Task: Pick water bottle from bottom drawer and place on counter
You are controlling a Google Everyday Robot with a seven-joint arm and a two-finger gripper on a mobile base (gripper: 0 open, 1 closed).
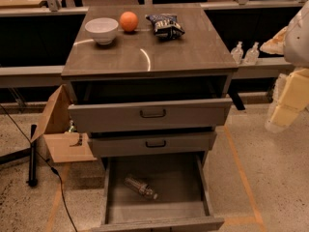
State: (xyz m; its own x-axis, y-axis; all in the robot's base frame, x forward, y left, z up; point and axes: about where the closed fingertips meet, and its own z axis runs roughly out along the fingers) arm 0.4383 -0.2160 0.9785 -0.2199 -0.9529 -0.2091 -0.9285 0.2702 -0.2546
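A grey three-drawer cabinet (149, 129) is shown from the front and slightly above, set on a speckled floor. All three drawers are pulled out. The bottom drawer (181, 180) is drawn out the furthest. The water bottle (140, 186) is seen lying on its side on the drawer's floor, left of centre, with its cap turned toward the front right.

The top drawer (193, 115) and the middle drawer (188, 143) are each fitted with a dark handle. On the counter (145, 54), along the back edge, a white bowl (102, 30) is placed at the left. An orange (129, 21) sits just beside it, and a dark snack bag (164, 25) lies to the right of that.

Two clear pump bottles (244, 53) are seen on a ledge behind the cabinet's right side. An open cardboard box (60, 132) is set against its left side.

At the right edge, pale parts of the robot arm are visible. The gripper (282, 114) is held well above the height of the counter, well apart from the cabinet and the bottle. It is open.
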